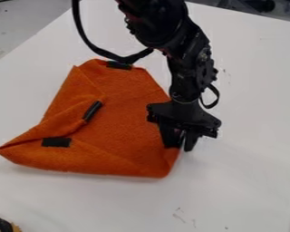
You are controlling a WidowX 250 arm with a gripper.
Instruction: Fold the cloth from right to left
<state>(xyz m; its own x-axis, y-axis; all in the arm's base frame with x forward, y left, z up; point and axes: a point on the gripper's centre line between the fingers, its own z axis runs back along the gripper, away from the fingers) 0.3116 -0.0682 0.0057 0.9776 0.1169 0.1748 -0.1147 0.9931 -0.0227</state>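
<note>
Gripper [181, 147] at right edge of orange cloth [129, 131].

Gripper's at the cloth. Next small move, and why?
Probably a slight lift to test the hold before heading left: the gripper is down at the right edge of the orange cloth, where the fold should start, and I can't tell whether it has the fabric.
</note>
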